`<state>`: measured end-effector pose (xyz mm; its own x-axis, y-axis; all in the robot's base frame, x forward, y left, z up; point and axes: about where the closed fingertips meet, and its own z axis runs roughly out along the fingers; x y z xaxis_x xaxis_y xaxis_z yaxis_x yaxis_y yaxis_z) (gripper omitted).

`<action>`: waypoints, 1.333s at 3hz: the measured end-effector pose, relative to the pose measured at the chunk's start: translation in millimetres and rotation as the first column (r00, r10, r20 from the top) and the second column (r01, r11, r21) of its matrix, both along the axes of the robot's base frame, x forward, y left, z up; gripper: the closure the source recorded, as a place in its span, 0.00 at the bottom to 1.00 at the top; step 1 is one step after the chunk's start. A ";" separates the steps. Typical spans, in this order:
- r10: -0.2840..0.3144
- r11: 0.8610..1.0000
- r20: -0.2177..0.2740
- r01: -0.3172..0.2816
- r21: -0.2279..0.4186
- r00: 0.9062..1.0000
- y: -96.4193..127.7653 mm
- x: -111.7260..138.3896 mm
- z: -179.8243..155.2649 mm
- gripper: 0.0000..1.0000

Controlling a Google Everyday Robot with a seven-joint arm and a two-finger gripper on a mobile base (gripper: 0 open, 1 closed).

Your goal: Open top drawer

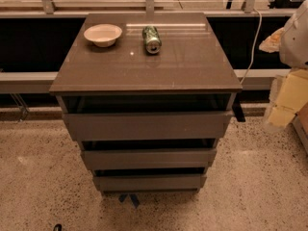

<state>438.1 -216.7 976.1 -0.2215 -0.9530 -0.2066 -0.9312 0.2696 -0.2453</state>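
Observation:
The grey cabinet [144,57] stands in the middle of the camera view with three flat, handleless drawer fronts. The top drawer [147,125] is the widest and uppermost, and a dark gap shows between its front and the cabinet top. The inside of the drawer is hidden. My arm [291,95], white and yellowish, comes in from the right edge. My gripper [238,112] is at the right edge of the view, beside the right corner of the cabinet top.
A white bowl [103,34] and a green can [152,39] lying on its side rest at the back of the cabinet top. Two narrower drawers [148,158] sit below. A rail and a white cable [252,42] run behind. Speckled floor [43,177] surrounds the cabinet.

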 end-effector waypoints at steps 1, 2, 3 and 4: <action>0.000 1.000 0.000 0.000 0.000 1.000 0.0 0.0 0.0 0.00; 0.009 1.000 0.019 -0.009 0.005 1.000 1.6 1.4 -1.5 0.00; 0.080 0.996 0.069 -0.083 0.042 0.994 17.5 -8.2 -17.9 0.00; 0.148 0.977 0.076 -0.158 0.143 0.986 30.1 -16.3 -84.7 0.00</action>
